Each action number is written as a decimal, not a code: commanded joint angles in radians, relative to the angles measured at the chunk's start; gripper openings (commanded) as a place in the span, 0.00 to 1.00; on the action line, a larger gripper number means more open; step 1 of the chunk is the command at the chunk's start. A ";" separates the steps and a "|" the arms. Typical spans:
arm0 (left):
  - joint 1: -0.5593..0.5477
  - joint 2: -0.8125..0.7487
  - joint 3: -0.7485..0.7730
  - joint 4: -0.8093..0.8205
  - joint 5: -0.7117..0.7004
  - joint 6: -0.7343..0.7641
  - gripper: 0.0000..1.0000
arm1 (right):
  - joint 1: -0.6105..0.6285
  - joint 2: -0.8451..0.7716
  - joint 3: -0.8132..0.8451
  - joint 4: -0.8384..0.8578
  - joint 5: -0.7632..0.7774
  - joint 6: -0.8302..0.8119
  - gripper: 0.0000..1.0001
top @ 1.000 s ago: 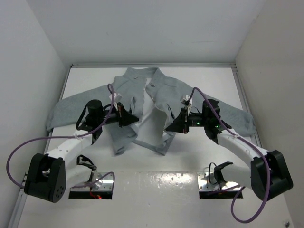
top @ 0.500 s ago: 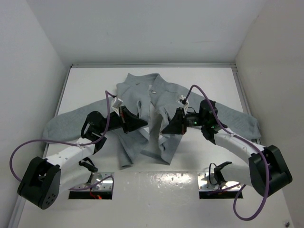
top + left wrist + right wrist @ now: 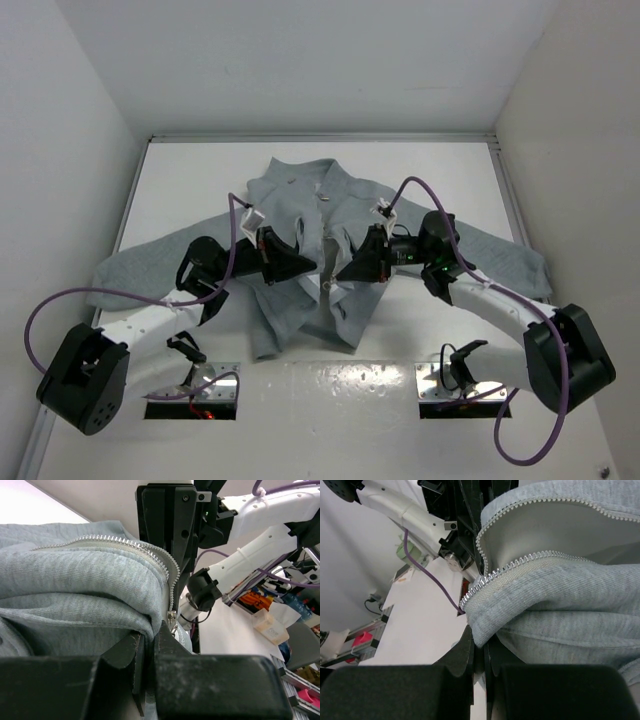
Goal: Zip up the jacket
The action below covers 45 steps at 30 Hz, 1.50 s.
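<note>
Jacket (image 3: 285, 195), soft grey fleece, looks clamped by left end effector (image 3: 311, 265) and right end effector (image 3: 342, 272).

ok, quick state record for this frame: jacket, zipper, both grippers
jacket: lying on the table, collar away from the arms, sleeves spread to both sides, front bunched
zipper: not closed; the two front edges are not joined
left gripper: shut on the jacket's front edge on its side, right by the zipper teeth
right gripper: shut on the opposite front edge, also at the teeth
gripper spacing: tips face each other, close together over the lower front
</note>
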<state>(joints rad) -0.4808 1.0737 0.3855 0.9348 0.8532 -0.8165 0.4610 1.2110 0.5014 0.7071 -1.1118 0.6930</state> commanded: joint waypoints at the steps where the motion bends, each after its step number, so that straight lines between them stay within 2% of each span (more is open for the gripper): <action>1: -0.025 -0.004 0.024 0.096 0.037 0.017 0.00 | 0.016 -0.002 0.037 0.100 -0.034 0.020 0.00; 13: -0.045 -0.004 0.024 0.136 0.018 0.008 0.00 | 0.034 0.019 0.046 0.106 -0.028 0.019 0.00; 27: -0.055 0.005 0.015 0.101 0.009 0.030 0.00 | 0.034 0.009 0.063 0.133 -0.051 0.022 0.00; 36: 0.016 -0.004 0.035 0.059 -0.065 0.060 0.00 | 0.048 -0.033 0.035 0.152 -0.106 0.028 0.00; 42: -0.018 0.005 0.044 0.059 -0.111 0.060 0.00 | 0.068 -0.030 0.034 0.169 -0.083 0.042 0.00; 45: -0.039 0.005 0.044 0.102 -0.132 -0.001 0.00 | 0.074 -0.016 0.034 0.144 -0.062 0.004 0.00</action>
<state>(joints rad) -0.4946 1.0836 0.3862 0.9386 0.7502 -0.7914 0.5217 1.2041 0.5133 0.7845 -1.1782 0.7311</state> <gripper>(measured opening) 0.102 0.043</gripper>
